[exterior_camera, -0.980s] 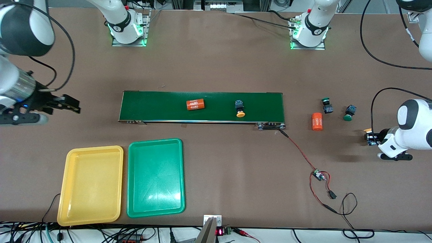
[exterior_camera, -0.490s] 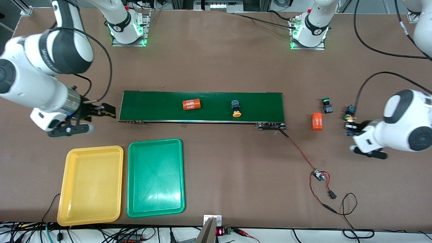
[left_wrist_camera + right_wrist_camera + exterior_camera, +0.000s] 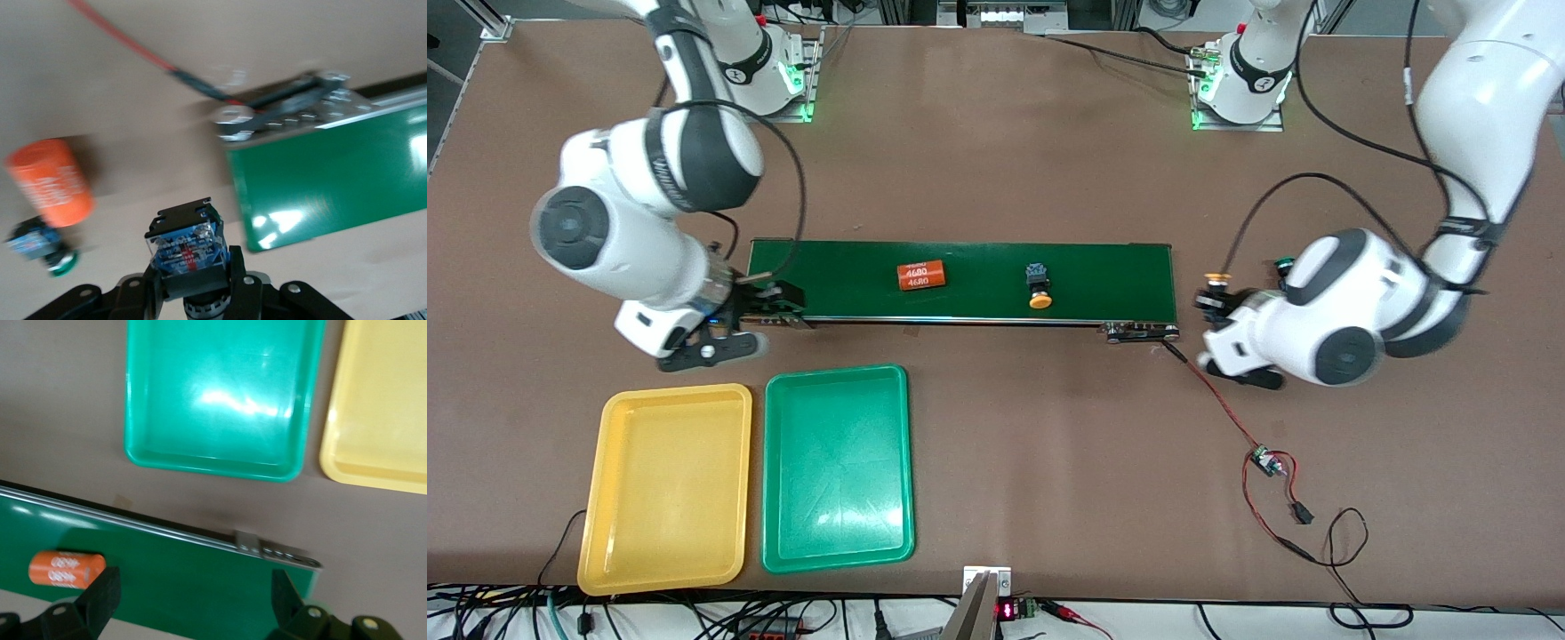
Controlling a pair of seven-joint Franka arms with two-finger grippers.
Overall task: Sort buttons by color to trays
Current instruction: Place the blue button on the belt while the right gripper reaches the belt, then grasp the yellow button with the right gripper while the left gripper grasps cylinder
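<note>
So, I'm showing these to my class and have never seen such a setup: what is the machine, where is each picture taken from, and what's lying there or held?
Two robot arms work at a brown table. One picture looks down from across it; the other two come from cameras on the wrists. The left gripper, by the end of the green conveyor belt, is shut on a yellow-capped button. The right gripper is open over the belt's other end. On the belt lie an orange cylinder and another yellow button. The yellow tray and green tray hold nothing.

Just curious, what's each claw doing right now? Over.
Left claw shut on yellow button, by belt end. Right claw open, empty, over belt's other end. Trays bare.
</note>
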